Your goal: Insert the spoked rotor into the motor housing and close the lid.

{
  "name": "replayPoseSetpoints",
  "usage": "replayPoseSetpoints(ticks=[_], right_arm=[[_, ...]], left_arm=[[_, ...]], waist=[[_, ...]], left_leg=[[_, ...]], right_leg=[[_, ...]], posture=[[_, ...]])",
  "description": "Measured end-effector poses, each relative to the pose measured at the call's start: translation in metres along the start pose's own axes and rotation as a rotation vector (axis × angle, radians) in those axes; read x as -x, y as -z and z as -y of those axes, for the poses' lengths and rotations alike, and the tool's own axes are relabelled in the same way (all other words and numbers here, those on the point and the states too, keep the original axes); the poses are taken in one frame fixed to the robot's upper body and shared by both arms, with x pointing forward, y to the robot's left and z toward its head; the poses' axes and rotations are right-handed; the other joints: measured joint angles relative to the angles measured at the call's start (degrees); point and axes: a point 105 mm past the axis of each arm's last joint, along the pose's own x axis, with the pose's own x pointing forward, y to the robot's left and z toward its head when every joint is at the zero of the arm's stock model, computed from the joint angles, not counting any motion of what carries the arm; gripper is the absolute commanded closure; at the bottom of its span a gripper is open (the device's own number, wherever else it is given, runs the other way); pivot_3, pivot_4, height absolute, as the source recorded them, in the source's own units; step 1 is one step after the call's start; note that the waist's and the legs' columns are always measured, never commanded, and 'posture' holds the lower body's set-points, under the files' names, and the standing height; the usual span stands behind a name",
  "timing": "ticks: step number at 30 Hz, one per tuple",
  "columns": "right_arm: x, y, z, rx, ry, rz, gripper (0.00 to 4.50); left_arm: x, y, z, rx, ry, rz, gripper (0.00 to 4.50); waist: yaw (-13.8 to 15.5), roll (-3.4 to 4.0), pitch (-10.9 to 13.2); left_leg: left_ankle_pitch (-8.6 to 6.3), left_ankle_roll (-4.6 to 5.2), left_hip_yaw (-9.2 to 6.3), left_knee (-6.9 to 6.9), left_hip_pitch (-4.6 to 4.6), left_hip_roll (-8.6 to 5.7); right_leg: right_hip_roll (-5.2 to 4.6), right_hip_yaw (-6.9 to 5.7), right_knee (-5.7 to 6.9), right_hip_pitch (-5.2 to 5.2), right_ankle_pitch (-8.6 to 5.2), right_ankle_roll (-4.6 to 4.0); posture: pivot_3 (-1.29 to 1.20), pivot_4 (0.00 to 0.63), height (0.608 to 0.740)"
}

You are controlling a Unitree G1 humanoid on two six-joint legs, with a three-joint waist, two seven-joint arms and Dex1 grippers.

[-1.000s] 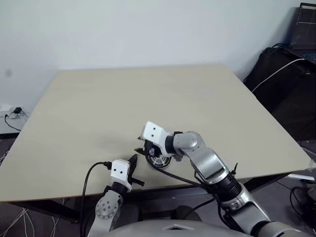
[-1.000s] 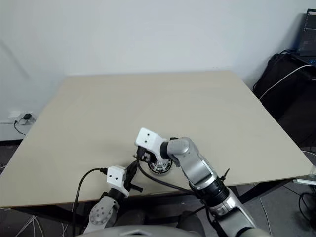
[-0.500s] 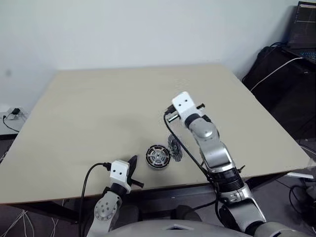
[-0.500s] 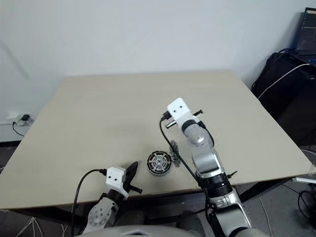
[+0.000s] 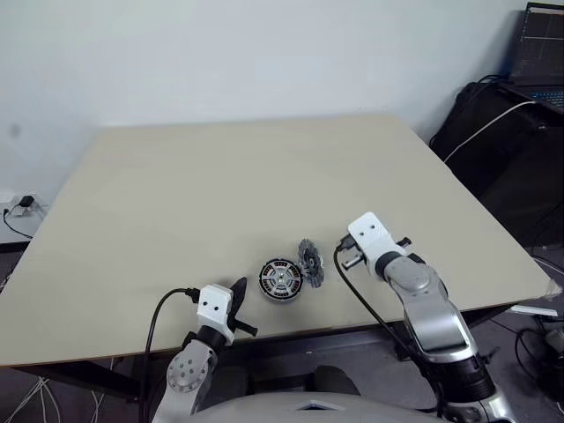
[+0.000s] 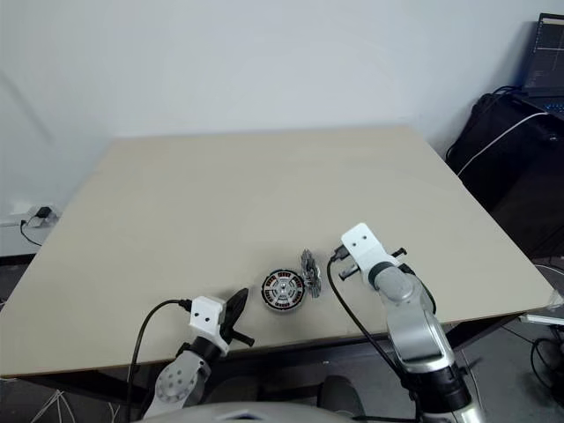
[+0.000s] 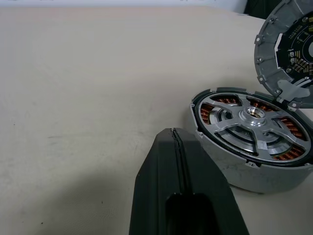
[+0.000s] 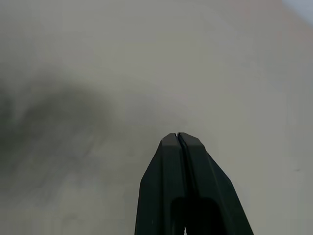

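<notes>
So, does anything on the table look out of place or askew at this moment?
Yes. The lid stands on edge, leaning against the motor housing, not flat on it. The spoked rotor already sits inside.

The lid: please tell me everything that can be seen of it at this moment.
The lid is a round grey metal disc with small bolts along its rim and a patterned dark and gold inner face. It stands tilted on its edge, leaning against the right side of the motor housing, so it is not closed on it. Its lower edge sits by the housing's rim, on the table near the front edge. No gripper touches it.
</notes>
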Motion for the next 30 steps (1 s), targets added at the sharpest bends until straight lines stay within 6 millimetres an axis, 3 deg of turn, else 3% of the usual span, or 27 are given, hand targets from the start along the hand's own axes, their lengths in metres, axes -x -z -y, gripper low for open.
replayPoseSetpoints(ticks=[7, 14, 21, 30], right_arm=[[0.02, -0.035, -0.041, -0.04, -0.312, 0.215, 4.46], [0.029, -0.039, -0.064, 0.005, -0.517, 0.226, 4.46], [0.02, -0.042, -0.059, 0.034, -0.478, 0.214, 4.46], [0.012, -0.04, -0.085, 0.023, -0.565, 0.2, 4.46]], left_arm=[[0.001, -0.003, 0.0, -0.001, 0.016, -0.004, 4.5], [0.002, -0.002, 0.0, -0.003, 0.019, -0.008, 4.5], [0.002, -0.002, -0.001, 0.0, 0.008, -0.005, 4.5], [0.002, 0.003, -0.003, -0.002, 0.005, -0.007, 4.5]], waist=[[0.0, -0.11, 0.1], [0.1, -0.16, 0.1], [0.2, -0.19, 0.1], [0.2, -0.2, 0.1]], left_leg=[[0.0, 0.0, 0.0, 0.04, 0.01, 0.02], [-0.01, 0.01, -0.02, 0.04, 0.01, 0.03], [-0.01, 0.0, -0.01, 0.04, 0.0, 0.03], [-0.02, 0.01, -0.01, 0.05, 0.0, 0.03]], right_leg=[[0.01, 0.0, -0.01, 0.04, -0.01, 0.06], [-0.01, 0.0, -0.02, 0.03, -0.01, 0.05], [-0.04, 0.0, -0.02, 0.03, 0.0, 0.05], [-0.04, 0.0, -0.03, 0.03, 0.01, 0.04]], posture=[[0.0, 0.0, 0.74], [0.0, 0.0, 0.74], [0.0, 0.0, 0.74], [0.0, 0.0, 0.74]])
